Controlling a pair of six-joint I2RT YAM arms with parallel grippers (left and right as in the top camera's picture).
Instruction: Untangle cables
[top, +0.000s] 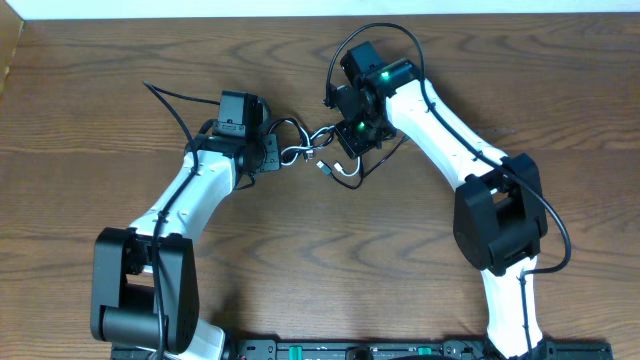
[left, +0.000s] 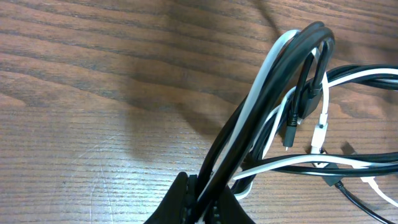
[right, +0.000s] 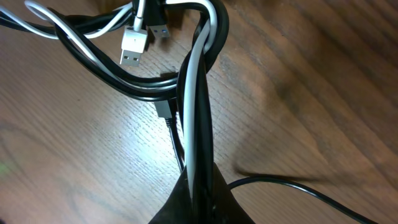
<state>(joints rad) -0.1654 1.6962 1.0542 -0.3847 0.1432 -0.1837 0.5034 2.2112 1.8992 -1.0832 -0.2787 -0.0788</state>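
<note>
A tangle of white and black cables (top: 308, 148) stretches between my two grippers in the middle of the wooden table (top: 320, 250). My left gripper (top: 272, 152) is shut on one end of the bundle; in the left wrist view the black and white strands (left: 273, 106) rise from its jaws (left: 202, 202) in a tall loop, with small plugs (left: 292, 127) hanging beside it. My right gripper (top: 345, 135) is shut on the other end; a white strand and black strands (right: 200, 106) run up from its jaws (right: 199, 199), and a white USB plug (right: 132, 48) lies at the top.
Thicker black arm cables (top: 165, 100) arc over the right arm (top: 375, 35) and trail left of the left arm. A loose black cord (right: 298, 190) crosses the table beside the right gripper. The table's far edge (top: 320, 14) runs along the top.
</note>
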